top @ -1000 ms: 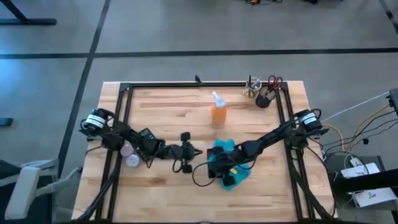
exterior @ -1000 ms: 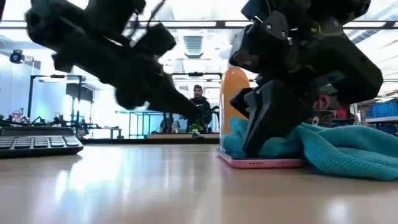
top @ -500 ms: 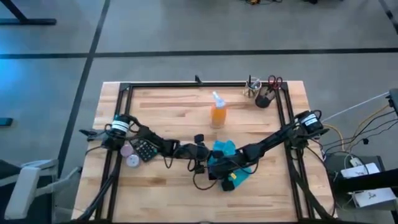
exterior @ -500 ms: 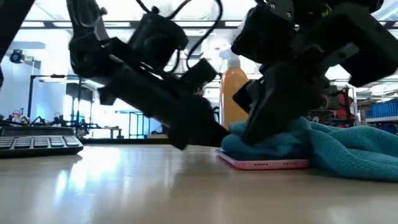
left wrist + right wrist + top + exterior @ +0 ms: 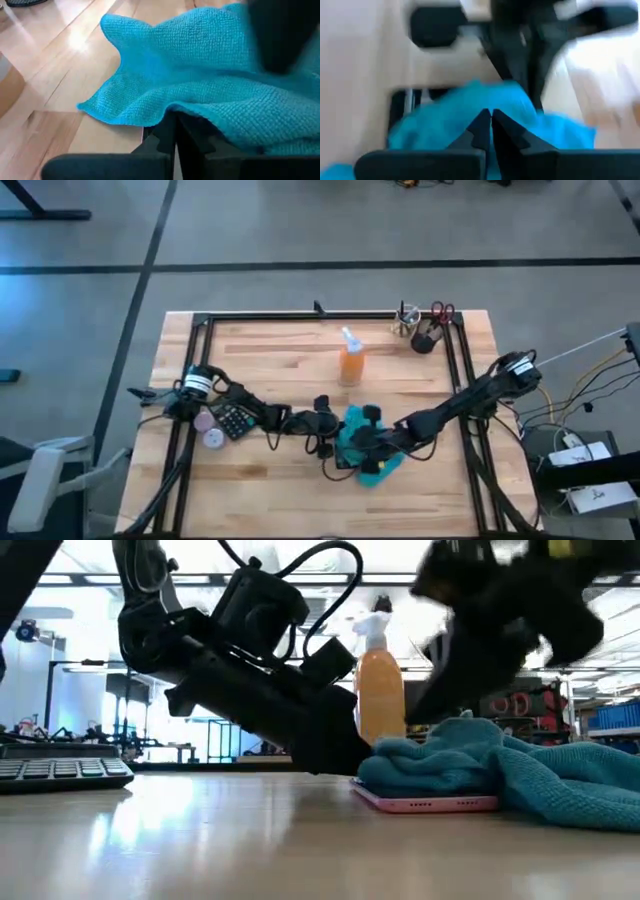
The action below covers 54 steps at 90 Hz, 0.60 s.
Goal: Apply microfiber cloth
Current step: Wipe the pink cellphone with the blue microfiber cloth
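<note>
The turquoise microfiber cloth (image 5: 362, 448) lies bunched on a phone in a pink case (image 5: 425, 803), which lies flat on the table near the middle. My left gripper (image 5: 328, 428) reaches in low from the table's left, shut, with its tips at the cloth's left edge (image 5: 150, 112). My right gripper (image 5: 370, 440) comes from the table's right and hovers over the cloth, shut (image 5: 491, 117). In the low view it is blurred, above the cloth's top (image 5: 465, 725). My left gripper meets the cloth's left edge (image 5: 165, 110) with its shut fingertips (image 5: 172, 131), where the cloth overhangs the phone's dark end. The fingers slant down from the table's left. The cloth's hem drapes over the tips and hides what they rest on. My right gripper is blurred; I cannot tell whether it touches the cloth.
An orange spray bottle (image 5: 351, 363) stands just behind the cloth. A calculator (image 5: 236, 420) and a small round thing (image 5: 211, 430) lie under the left arm. A cup of pens with scissors (image 5: 425, 335) stands at the far right corner. Black frame rails (image 5: 300, 315) edge the table.
My left gripper has gone toward the table's right and down to the cloth's left edge. My right gripper, which stood down on the cloth over the phone, has risen off it and drawn toward the right. The cloth stays heaped on the phone.
</note>
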{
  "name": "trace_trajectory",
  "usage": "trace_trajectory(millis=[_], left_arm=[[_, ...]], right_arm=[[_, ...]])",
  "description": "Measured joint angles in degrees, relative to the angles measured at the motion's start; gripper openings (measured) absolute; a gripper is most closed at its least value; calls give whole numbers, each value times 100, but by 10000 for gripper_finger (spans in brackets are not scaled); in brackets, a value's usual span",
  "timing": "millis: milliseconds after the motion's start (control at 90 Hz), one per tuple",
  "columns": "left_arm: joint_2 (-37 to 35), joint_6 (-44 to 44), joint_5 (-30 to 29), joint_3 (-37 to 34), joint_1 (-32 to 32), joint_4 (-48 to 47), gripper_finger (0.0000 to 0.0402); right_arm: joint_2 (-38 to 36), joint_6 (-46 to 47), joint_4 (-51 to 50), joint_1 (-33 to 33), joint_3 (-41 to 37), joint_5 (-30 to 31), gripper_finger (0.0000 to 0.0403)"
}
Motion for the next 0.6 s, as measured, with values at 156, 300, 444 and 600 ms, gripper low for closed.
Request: trace_trajectory(millis=[156, 300, 444, 600], left_arm=[[-4, -68, -123, -8, 61, -26, 0], [-2, -175, -152, -8, 137, -49, 0], [-2, -201, -151, -8, 176, -109, 0], [-32, -203, -177, -8, 184, -149, 0]], right_arm=[[677, 227, 1299, 2, -201, -350, 2], [1346, -157, 2709, 59, -33, -1092, 2], [1769, -380, 2822, 54, 325, -1346, 2], [1738, -770, 2634, 87, 548, -1776, 2]])
